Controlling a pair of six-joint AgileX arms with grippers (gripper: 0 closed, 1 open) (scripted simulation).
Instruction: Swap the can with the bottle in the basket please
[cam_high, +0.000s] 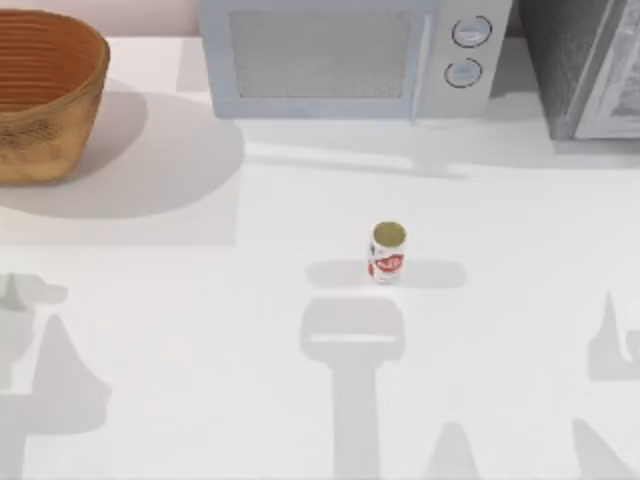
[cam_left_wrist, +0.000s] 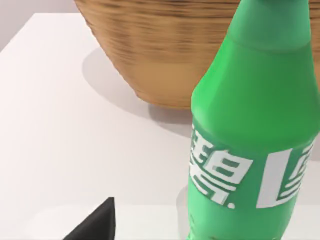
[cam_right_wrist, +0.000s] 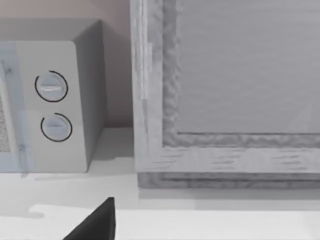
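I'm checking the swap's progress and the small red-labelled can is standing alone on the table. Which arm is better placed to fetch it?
Probably the right. The small white can with the red label stands slightly right of centre, while the left wrist view has a green plastic bottle close up beside the woven orange-brown wicker basket, so the left arm looks occupied.

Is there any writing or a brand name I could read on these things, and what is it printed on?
Green bottle: large white characters on its label, looking like Chinese script; cut off at the picture's edge, so I cannot read them.
Can: white marks on its red label, too small to read.
Microwave: two round dials, no readable words or numbers.
Basket: no writing.
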